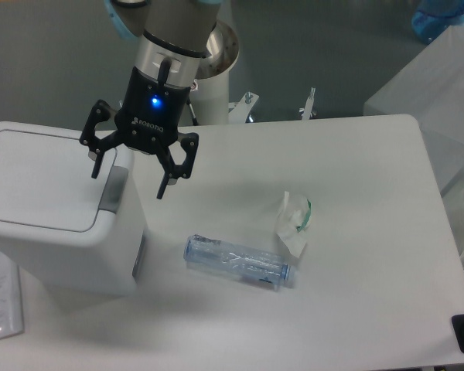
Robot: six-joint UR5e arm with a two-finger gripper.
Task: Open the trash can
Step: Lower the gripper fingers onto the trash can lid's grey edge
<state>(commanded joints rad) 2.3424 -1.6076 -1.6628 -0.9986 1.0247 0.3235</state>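
While its lid lies flat and shut, the trash can (50, 205) sits at the table's (371, 255) left edge, contents hidden. Above its grey tab (114, 189), the gripper (131, 179) hovers, jaws spread. Right of the bin lie a clear bottle (236, 263) and a crumpled wrapper (294, 220).

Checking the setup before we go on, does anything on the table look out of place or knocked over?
The clear plastic bottle lies on its side mid-table, with a crumpled clear wrapper next to it. The large white boxy trash can stands upright, lid shut.
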